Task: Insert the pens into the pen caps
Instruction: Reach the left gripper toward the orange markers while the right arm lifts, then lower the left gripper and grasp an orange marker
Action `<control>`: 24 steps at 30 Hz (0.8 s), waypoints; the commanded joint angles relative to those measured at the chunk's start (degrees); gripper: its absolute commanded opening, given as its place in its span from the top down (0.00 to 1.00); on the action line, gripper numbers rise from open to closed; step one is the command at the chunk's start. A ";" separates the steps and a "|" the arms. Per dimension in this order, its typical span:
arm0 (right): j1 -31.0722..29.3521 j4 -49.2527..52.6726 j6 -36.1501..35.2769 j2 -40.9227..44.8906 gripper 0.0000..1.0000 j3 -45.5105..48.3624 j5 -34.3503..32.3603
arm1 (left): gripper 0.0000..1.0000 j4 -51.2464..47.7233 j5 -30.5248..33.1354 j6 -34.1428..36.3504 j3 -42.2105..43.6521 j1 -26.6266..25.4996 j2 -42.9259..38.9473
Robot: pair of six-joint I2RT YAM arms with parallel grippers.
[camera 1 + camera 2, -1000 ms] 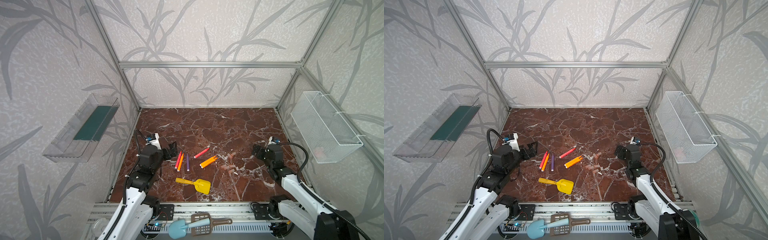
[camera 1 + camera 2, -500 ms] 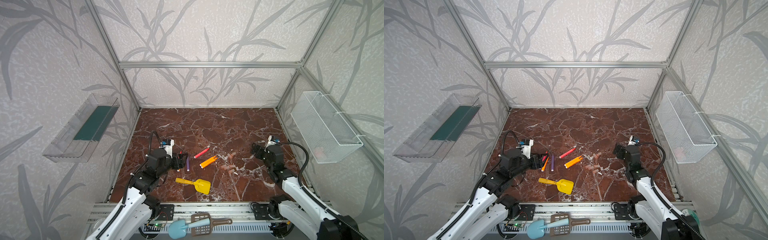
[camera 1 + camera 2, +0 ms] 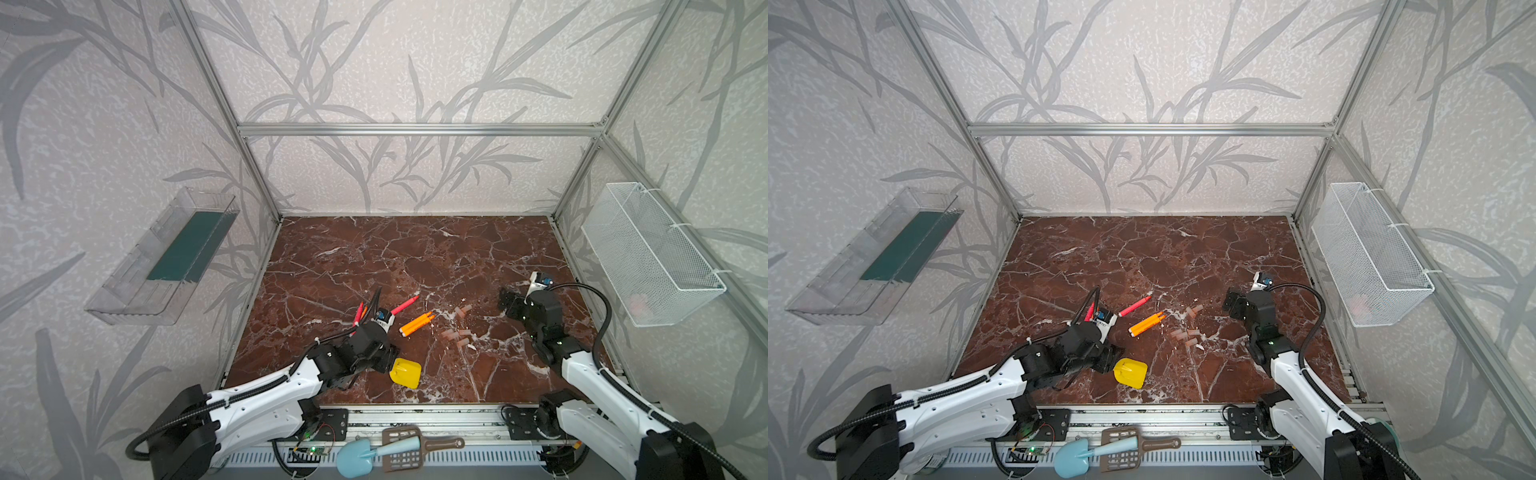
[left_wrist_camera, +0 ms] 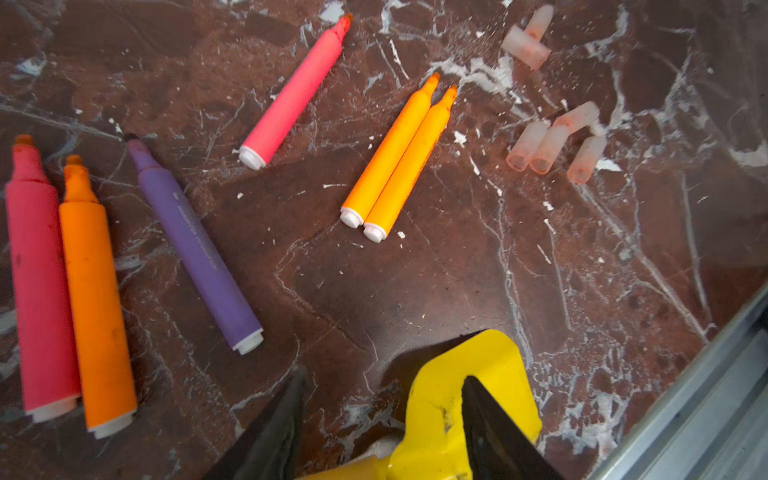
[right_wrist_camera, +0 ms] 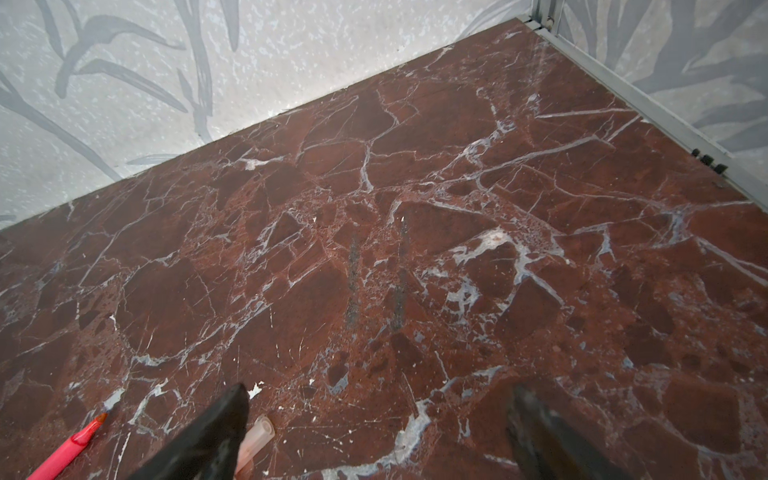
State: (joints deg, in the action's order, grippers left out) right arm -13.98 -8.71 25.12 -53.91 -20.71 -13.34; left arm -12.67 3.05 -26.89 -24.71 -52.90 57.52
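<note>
Step in hand: judged as clearing the way. The left gripper [image 4: 384,374] sits at the yellow shovel [image 4: 469,365], not at a pen. No pen is capped yet.
Left fingers: one on each side of the shovel's neck, partly apart. Whether they pinch it cannot be told.
Right fingers: the right gripper [image 5: 380,388] is spread wide above the bare table [image 5: 457,208] and holds nothing. One cap [image 5: 259,436] lies just beside a finger.
Pens [image 4: 397,153]: six lie flat on the table. Two orange ones touch side by side, a red-pink and an orange one lie together, and the purple pen [image 4: 195,249] and another red-pink one lie alone.
Pen look: slim round barrel, white plug end, tapered tip; likely to roll.
Caps [image 4: 552,141]: short pale tubes clustered near the orange pair.
Next move: set the shovel aside, grasp one pen mid-barrel, then grasp a cap and align the tip with its open end.
</note>
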 commanded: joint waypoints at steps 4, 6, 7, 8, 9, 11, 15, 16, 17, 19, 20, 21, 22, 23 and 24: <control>-4.63 2.38 -2.84 -7.14 0.09 -6.77 -6.47 | 0.40 4.03 7.24 2.18 -4.46 -4.21 9.00; -5.90 3.27 -3.69 -9.32 0.10 -8.57 -7.42 | 0.40 3.96 8.04 2.81 -7.12 -4.31 11.87; -6.46 3.64 -4.06 -10.30 0.10 -9.30 -7.94 | 0.40 4.58 8.03 3.95 -8.52 -4.31 13.54; -6.89 4.06 -4.26 -11.20 0.11 -10.06 -8.33 | 0.39 4.96 8.71 4.74 -10.08 -4.31 15.31; -7.19 4.42 -4.43 -11.83 0.11 -10.63 -8.68 | 0.39 4.15 9.55 5.04 -11.65 -4.31 17.10; -7.44 5.01 -4.60 -12.90 0.11 -11.52 -8.97 | 0.40 1.46 10.81 5.62 -15.41 -4.31 20.70; -7.81 4.99 -4.88 -12.91 0.12 -11.55 -8.94 | 0.40 1.02 12.85 5.98 -19.04 -4.31 26.43; -7.91 4.75 -4.86 -12.51 0.12 -11.22 -9.11 | 0.40 0.26 13.56 5.89 -20.07 -4.31 27.83; -7.90 4.52 -4.86 -12.17 0.12 -10.96 -9.14 | 0.40 -0.76 14.07 5.80 -21.11 -4.31 29.06; -7.93 4.14 -4.90 -11.56 0.12 -10.43 -9.20 | 0.41 -1.76 14.54 5.97 -22.56 -4.23 30.91; -7.99 3.88 -4.87 -11.31 0.12 -10.19 -9.26 | 0.42 -2.04 14.64 6.03 -23.12 -4.27 31.67; -8.00 3.88 -4.90 -11.18 0.12 -10.01 -9.27 | 0.42 -2.22 14.63 6.06 -23.55 -4.32 32.29; -8.00 3.79 -4.83 -10.98 0.12 -9.92 -9.40 | 0.43 -2.43 14.48 6.15 -23.97 -4.26 32.86; -7.99 3.79 -4.89 -10.95 0.12 -9.95 -9.34 | 0.44 -2.45 14.27 6.22 -24.36 -4.31 33.41; -8.06 3.74 -4.96 -10.95 0.12 -9.96 -9.31 | 0.45 -2.45 14.11 6.24 -24.65 -4.31 33.90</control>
State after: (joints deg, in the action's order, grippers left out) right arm -21.71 -4.80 20.93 -65.84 -31.18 -21.23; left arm -12.73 15.42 -20.93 -47.37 -57.01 90.43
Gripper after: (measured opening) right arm 0.884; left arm 0.559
